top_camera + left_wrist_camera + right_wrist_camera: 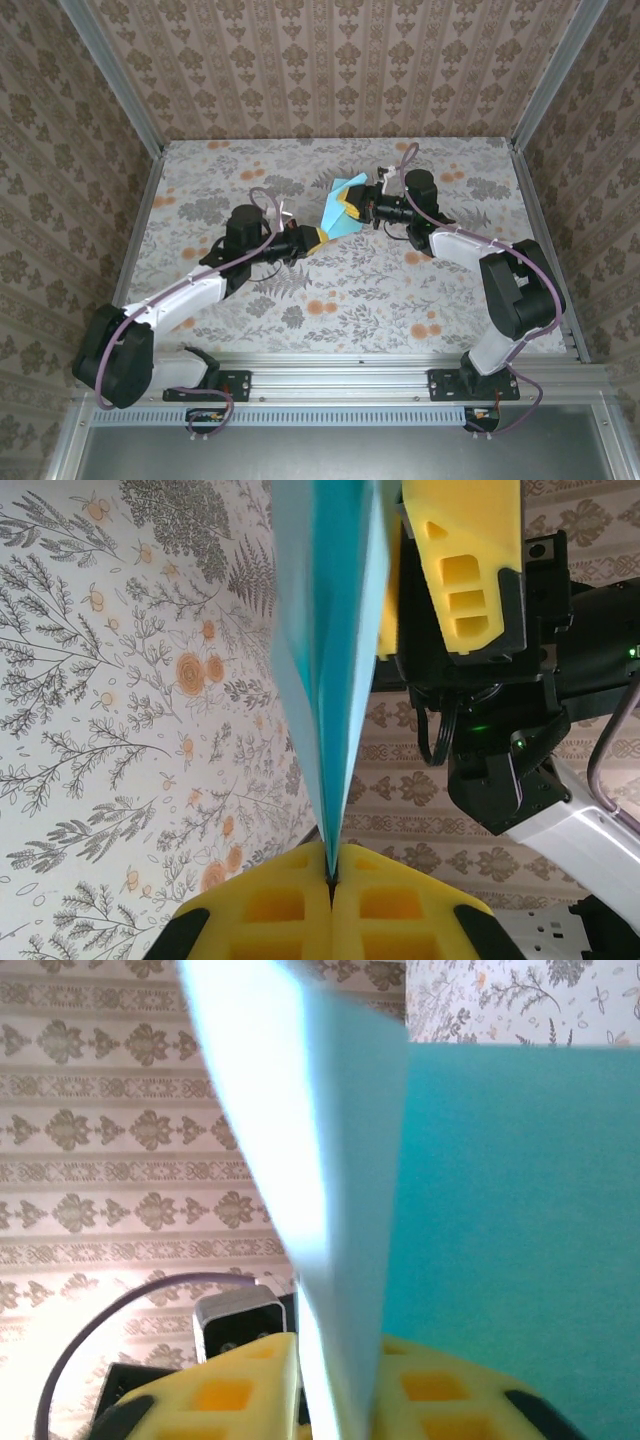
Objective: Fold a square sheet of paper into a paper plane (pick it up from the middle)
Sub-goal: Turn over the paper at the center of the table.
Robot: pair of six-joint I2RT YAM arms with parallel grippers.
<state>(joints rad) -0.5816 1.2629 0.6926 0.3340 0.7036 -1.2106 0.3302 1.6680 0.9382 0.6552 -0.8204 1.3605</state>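
The paper plane (338, 222), a folded light turquoise sheet tapering to a point, hangs in the air over the middle of the floral table (250, 320). My left gripper (314, 238) is shut on its narrow lower end. In the left wrist view the yellow pads (290, 905) press together on the paper's edge (320, 630). My right gripper (352, 205) is at the wider upper end. In the right wrist view its fingers (230, 1390) stand apart, and the paper (500, 1210) passes between them. A right finger (465, 570) shows beside the paper in the left wrist view.
Both arms reach inward over the table's centre, their wrists almost meeting. Patterned walls (340, 70) close in the back and both sides. A metal rail (330, 375) runs along the near edge.
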